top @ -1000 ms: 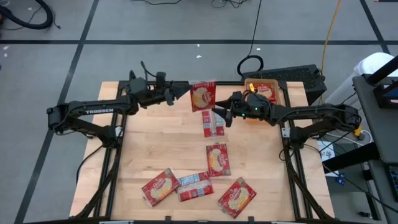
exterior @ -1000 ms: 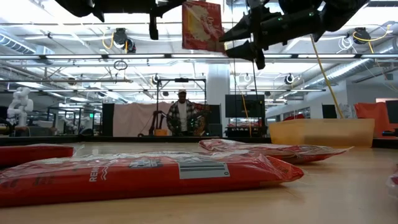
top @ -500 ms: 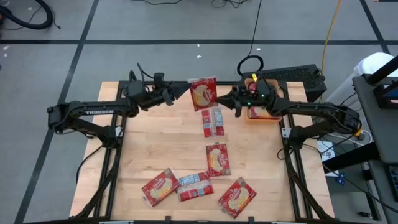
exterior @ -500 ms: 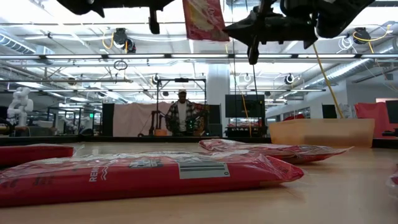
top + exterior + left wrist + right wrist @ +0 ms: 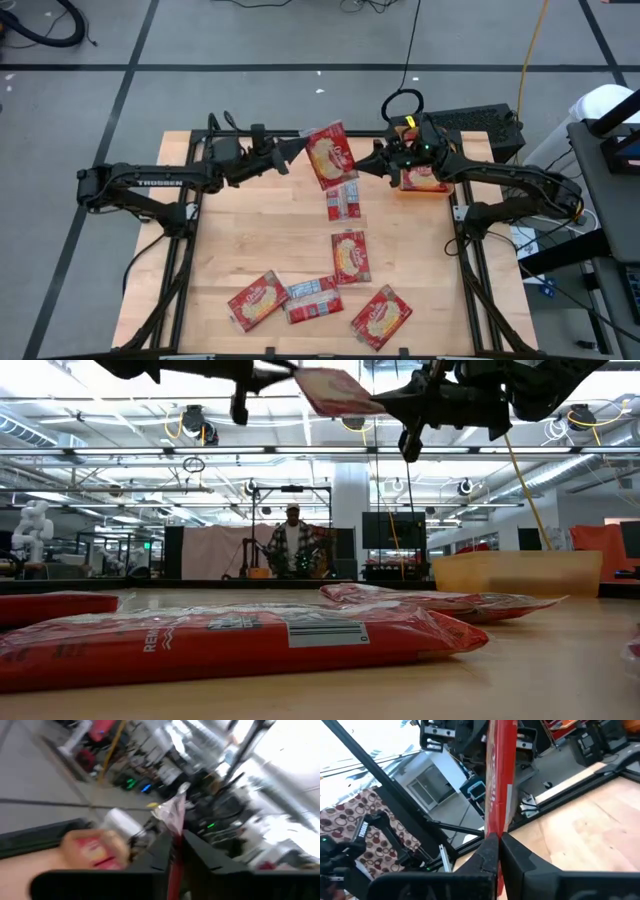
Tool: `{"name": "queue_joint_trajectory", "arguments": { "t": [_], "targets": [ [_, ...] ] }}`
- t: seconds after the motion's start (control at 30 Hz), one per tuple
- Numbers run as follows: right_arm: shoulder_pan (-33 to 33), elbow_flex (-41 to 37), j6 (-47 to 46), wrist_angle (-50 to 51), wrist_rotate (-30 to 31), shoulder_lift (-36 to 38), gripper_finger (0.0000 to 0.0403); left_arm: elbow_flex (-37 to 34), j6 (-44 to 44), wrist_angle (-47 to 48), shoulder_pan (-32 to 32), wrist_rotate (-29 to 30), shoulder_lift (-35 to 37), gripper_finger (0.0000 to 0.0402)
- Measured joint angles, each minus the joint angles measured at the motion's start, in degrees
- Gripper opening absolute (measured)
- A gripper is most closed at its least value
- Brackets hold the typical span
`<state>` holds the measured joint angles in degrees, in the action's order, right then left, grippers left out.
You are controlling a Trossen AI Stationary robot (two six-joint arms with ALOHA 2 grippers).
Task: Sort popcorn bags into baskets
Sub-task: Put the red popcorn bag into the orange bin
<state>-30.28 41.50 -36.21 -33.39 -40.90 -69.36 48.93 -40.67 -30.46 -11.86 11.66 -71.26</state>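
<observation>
One red popcorn bag (image 5: 328, 156) hangs in the air over the far middle of the table, between my two grippers. My left gripper (image 5: 300, 149) is shut on its left side and my right gripper (image 5: 362, 166) on its right side. In the low view the bag (image 5: 335, 390) lies slanted, almost flat, high above the table. The orange basket (image 5: 424, 180) stands at the far right with a bag inside, mostly hidden under my right arm. Several more bags lie flat on the table (image 5: 230, 230). My left gripper pinches the bag's left edge (image 5: 175, 837) between its two fingers, coming in about level from the table's left. The bag is lifted clear of the table and tilted. My right gripper pinches the bag's opposite edge (image 5: 494, 822) between its two fingers, level from the table's right. The bag stretches away from the fingers, seen edge-on, clear of the table.
Loose bags lie below the held one (image 5: 343, 198), at the middle (image 5: 349, 255) and along the near edge (image 5: 257, 299), (image 5: 313, 298), (image 5: 381, 316). A dark box-like case lies behind the basket. A person (image 5: 292, 545) stands far off in the room.
My right gripper has moved toward the far edge and up to the held bag, and has shut on its right edge. The bag, which hung upright below my left gripper, has tipped to a slanted, nearly flat lie between the two grippers.
</observation>
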Motion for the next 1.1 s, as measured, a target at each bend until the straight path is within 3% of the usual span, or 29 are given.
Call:
{"name": "queue_joint_trajectory", "arguments": {
  "t": [0.27,0.5,0.7,0.83,0.97,1.1],
  "targets": [
    [-0.9,0.0,2.3,9.1,-1.3,3.5,0.0,0.0,-0.1,6.7,-2.2,0.8,0.1,0.0184],
    [0.4,0.0,2.9,20.5,1.3,7.4,0.0001,0.0,-1.4,12.9,-8.8,-6.0,3.3,0.0248],
    [2.9,0.1,4.2,28.4,6.6,7.8,0.0001,0.0,-1.7,15.9,-12.5,-17.8,3.0,0.0258],
    [4.9,0.1,2.9,37.1,8.3,7.8,0.0001,0.0,-1.6,24.5,-12.7,-23.4,1.8,0.0251],
    [7.3,2.6,-0.6,50.4,12.2,7.2,0.0001,0.0,0.1,32.3,-11.7,-25.0,1.1,0.0236],
    [8.3,9.9,4.5,58.6,17.2,3.4,0.0,0.0,1.6,35.5,-10.2,-25.2,-0.6,0.0219]
  ]
}}
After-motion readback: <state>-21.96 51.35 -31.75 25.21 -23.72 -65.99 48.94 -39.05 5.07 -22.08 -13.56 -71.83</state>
